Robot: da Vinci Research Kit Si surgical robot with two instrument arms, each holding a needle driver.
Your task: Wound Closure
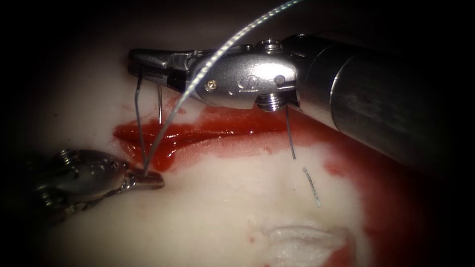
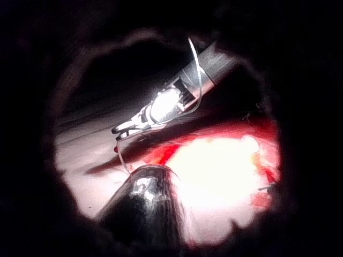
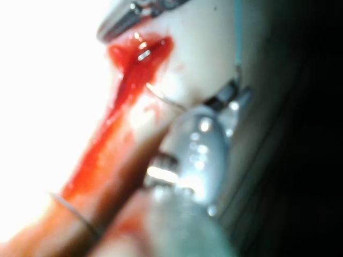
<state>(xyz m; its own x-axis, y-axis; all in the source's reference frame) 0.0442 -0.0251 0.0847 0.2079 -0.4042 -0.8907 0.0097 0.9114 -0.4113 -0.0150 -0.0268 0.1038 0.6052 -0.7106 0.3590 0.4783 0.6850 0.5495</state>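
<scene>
The right arm's steel needle driver (image 1: 136, 63) comes in from three o'clock on its thick dark shaft, its jaws lying above the cut toward eleven o'clock and clamped together on the curved needle, with a thin dark strand of thread (image 1: 140, 118) running down from the needle's end at the tips. The left arm's smaller metal tool (image 1: 148, 179) lies at eight o'clock, its jaws closed on that same strand just below the left end of the cut. A pale braided length of thread (image 1: 232, 42) sweeps from twelve o'clock across the right tool's wrist and down to the left tool's tip. The pale pork tissue (image 1: 222, 198) bears a horizontal cut filled with glossy red fluid (image 1: 198, 131). A short dark end (image 1: 291, 136) stands up from the tissue below the right tool's wrist, and a short pale cut piece (image 1: 311, 187) lies at five o'clock of it. I cannot make out whether the curved needle is in the tissue.
</scene>
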